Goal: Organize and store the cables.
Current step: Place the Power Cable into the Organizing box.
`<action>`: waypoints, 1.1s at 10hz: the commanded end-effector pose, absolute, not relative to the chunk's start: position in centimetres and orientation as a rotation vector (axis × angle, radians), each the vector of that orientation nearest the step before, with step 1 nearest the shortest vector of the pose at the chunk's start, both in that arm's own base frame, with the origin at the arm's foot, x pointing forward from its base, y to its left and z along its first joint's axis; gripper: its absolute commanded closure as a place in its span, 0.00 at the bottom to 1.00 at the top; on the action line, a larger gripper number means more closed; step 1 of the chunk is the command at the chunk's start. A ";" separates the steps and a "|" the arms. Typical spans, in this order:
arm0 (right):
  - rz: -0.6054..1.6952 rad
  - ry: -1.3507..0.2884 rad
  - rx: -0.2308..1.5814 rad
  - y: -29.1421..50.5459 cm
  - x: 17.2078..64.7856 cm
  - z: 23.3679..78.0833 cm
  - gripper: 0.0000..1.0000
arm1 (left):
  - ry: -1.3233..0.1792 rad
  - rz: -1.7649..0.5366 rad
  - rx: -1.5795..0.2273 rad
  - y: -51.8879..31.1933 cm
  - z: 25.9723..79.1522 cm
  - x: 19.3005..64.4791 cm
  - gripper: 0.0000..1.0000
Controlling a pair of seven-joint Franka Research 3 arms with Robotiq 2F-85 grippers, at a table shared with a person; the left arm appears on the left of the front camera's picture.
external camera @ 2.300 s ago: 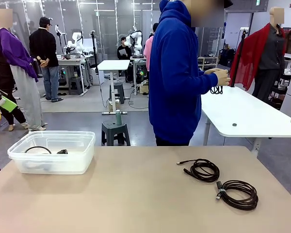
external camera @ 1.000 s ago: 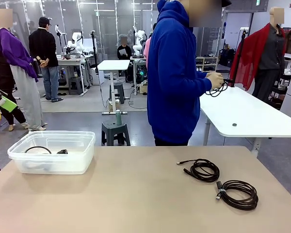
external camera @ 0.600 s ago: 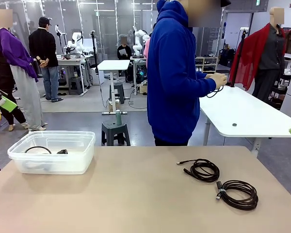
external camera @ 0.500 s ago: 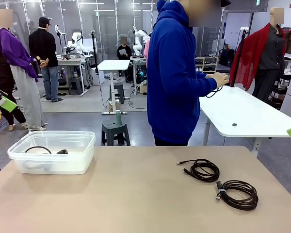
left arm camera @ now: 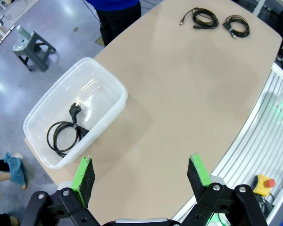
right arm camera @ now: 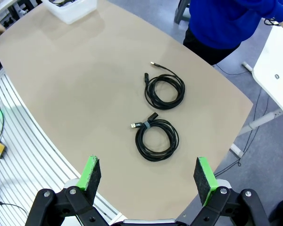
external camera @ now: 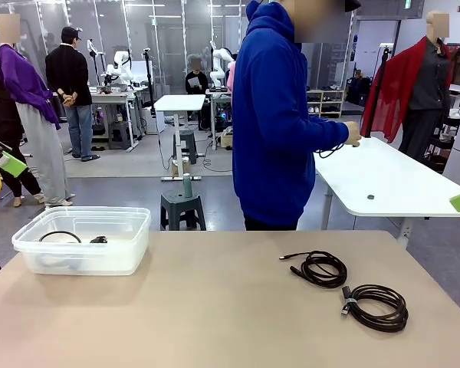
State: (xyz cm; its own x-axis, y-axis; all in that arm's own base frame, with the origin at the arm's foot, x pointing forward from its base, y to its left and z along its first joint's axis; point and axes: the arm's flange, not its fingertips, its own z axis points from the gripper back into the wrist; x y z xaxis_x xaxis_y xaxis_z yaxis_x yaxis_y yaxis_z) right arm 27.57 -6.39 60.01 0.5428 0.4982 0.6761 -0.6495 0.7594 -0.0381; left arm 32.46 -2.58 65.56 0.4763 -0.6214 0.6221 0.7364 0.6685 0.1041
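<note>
**Both pincers spread wide over a largely bare worktop**

The left pincer [left arm camera: 139,162] hangs with jaws apart and nothing between them, above the clear bin [left arm camera: 111,77] at the worktop's [external camera: 215,307] far left edge. One cable coil [left arm camera: 63,136] lies inside the bin. The right pincer [right arm camera: 147,165], likewise spread and unladen, hangs over two cable coils [right arm camera: 156,139] lying just beside each other near the right edge. Bare worktop stretches between bin and coils.

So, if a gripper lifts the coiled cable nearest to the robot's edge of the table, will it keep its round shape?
Probably mostly: a small band seems to bind the coil at one spot, so the loops should stay together, but the thin cord will likely sag into an oval. It looks light, and lying flat on the table it should not roll.
</note>
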 end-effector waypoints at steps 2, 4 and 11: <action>0.693 -0.725 0.220 -6.4 27.4 59.9 0.00 | -0.665 -0.844 -0.174 -2.5 65.5 32.4 0.00; 0.693 -0.725 0.220 -6.4 27.4 59.9 0.00 | -0.665 -0.844 -0.174 -2.5 65.5 32.4 0.00; 0.693 -0.725 0.220 -6.4 27.4 59.9 0.00 | -0.665 -0.844 -0.174 -2.5 65.5 32.4 0.00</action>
State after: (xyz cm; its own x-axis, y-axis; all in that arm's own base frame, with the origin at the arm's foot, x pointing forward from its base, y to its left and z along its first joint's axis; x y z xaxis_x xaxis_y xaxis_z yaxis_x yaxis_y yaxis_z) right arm 27.52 -6.41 60.06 0.5437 0.4983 0.6754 -0.6471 0.7613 -0.0409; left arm 32.46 -2.58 65.56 0.4763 -0.6214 0.6221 0.7363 0.6686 0.1041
